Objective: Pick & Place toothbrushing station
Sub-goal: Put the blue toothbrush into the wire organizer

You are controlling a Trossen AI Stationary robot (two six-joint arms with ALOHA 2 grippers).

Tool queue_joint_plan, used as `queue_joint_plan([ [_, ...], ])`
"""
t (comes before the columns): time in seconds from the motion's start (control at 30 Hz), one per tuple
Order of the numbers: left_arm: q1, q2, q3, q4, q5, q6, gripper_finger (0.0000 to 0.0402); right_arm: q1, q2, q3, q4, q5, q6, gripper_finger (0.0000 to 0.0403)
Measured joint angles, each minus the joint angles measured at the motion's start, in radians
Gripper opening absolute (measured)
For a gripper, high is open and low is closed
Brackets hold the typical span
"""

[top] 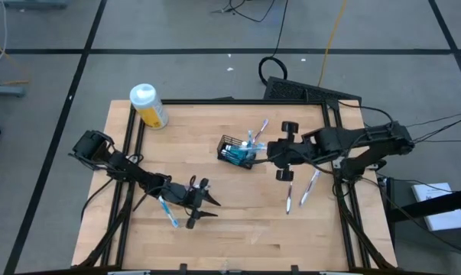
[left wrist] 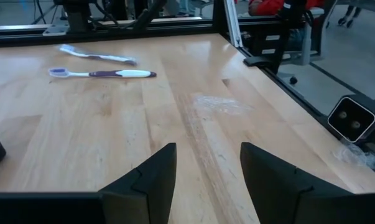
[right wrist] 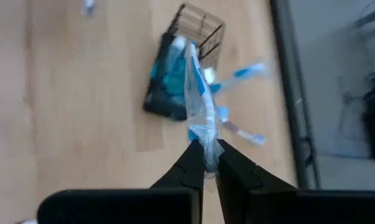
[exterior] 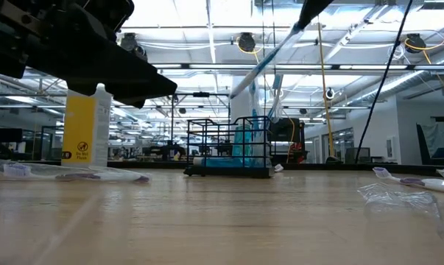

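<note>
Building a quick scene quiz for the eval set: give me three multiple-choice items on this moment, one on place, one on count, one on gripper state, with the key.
1. Where does the yellow bottle stand?
A. at the table's far left corner
B. inside the basket
C. under the right arm

2. How many toothbrushes lie loose on the table on the right arm's side?
A. none
B. two
C. five

3. What is the right gripper doing?
A. open and bare
B. shut on a wrapped toothbrush
C. shut on the bottle

Key: A, the high view shows the bottle at the far left corner, apart from the black wire basket. B, two toothbrushes lie side by side below the right arm. B, the right wrist view shows the fingers pinched on the wrapped toothbrush above the basket. The left gripper is open and holds nothing.
</note>
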Motion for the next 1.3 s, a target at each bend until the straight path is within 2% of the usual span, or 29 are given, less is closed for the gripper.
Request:
queue_joint_plan([
  [0.3, 0.001, 0.000, 0.000, -0.004, 0.000, -0.001, 0.0182, -0.039, 0.207, 0.306, -0.310, -0.026, -0.016, 0.0011],
  [0.43, 0.001, 0.000, 0.000, -0.005, 0.000, 0.003, 0.0182, -0.059, 0.253, 0.388, -0.343, -0.093, -0.016, 0.0011],
  [0.57, 0.001, 0.000, -0.001, -0.006, 0.000, 0.007, 0.0182, -0.086, 0.266, 0.405, -0.344, -0.153, -0.018, 0.0011],
  [1.3, 0.001, 0.000, -0.001, -0.013, -0.001, 0.000, 0.0182, -0.151, 0.262, 0.384, -0.344, -0.180, -0.027, 0.0011],
])
